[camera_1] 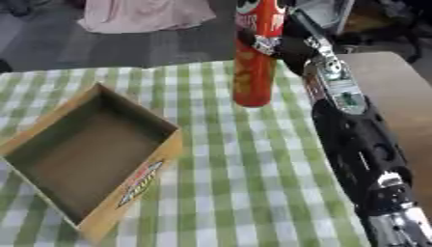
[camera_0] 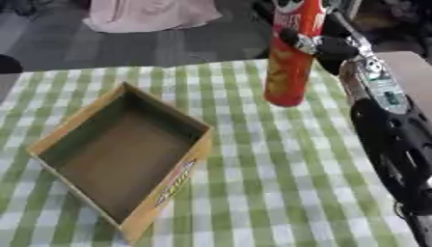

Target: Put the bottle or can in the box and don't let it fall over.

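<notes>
One arm is seen, the right, entering from the lower right corner and extended up and forward across the green-and-white checked tablecloth (camera_0: pixel 253 159). The right hand (camera_0: pixel 317 46) is wrapped around the upper part of a tall red crisp can (camera_0: pixel 289 67), fingers (camera_0: pixel 295 38) curled across its front. The can is held upright, with its base well above the cloth. The can's top is cut off by the frame edge, and its label is too blurred to be read. An open cardboard box (camera_0: pixel 160 193) with yellow outer walls lies well apart to the left, empty inside. Pink fabric (camera_0: pixel 152 14) is noted beyond the table.
</notes>
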